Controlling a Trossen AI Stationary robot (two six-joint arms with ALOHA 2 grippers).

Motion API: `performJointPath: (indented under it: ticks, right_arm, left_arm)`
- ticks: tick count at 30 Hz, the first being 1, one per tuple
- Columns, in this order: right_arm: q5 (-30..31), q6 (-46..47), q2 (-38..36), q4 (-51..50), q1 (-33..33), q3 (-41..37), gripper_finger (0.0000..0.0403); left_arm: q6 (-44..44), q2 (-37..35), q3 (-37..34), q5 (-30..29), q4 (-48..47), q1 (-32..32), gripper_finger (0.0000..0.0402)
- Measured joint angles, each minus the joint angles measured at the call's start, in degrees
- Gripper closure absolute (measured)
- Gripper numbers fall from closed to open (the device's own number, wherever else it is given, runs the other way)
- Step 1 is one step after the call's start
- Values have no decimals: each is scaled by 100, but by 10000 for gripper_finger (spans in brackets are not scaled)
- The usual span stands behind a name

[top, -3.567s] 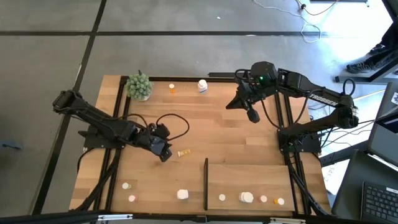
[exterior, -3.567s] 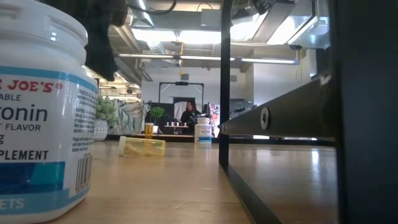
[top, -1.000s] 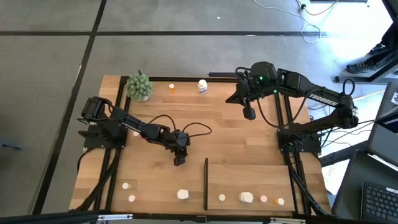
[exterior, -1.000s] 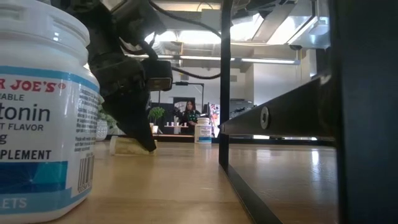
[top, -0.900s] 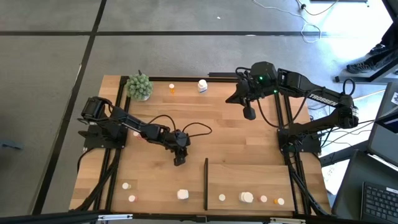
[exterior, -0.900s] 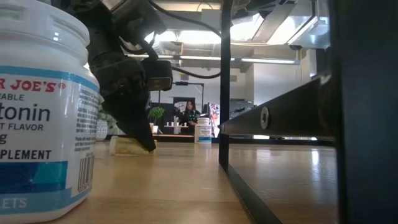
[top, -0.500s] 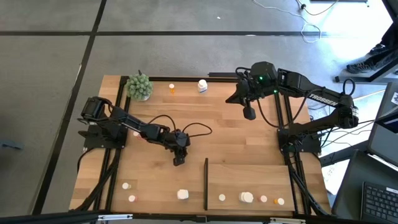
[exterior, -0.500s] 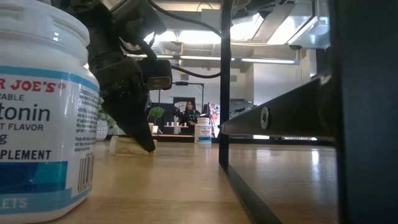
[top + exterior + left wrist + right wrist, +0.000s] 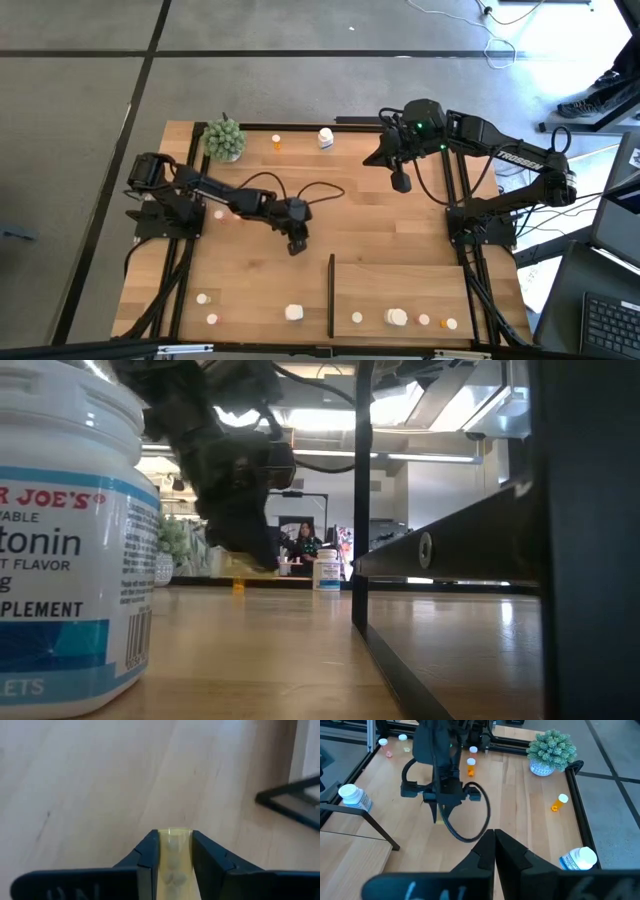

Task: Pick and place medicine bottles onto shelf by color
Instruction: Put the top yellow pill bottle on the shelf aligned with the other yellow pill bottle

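Black fingers (image 9: 147, 862) — translucent yellow bottle (image 9: 174, 854) between them, pale wood table (image 9: 400, 230), green plant (image 9: 224, 138) in white pot, orange bottle (image 9: 277, 143) — white cap, white jar (image 9: 62, 550) banded blue.

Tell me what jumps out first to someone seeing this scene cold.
The left hand, out over the middle of the table, is clamped on a small yellowish pill bottle lifted off the wood. In the low view a big white supplement jar fills the near left. The right hand hangs shut and idle above the far right of the table.
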Motion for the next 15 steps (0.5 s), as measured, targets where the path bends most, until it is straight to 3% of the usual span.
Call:
performJointPath:
  ticks: [6,15]
  right_arm:
    - [0,-127,-5,3,2,0,389]
    - [-7,-451,-302,15,20,4,389]
  left_arm:
    - [646,-196,595,3,-19,239,324]
    - [1157,-1295,929,-545,-250,744,324]
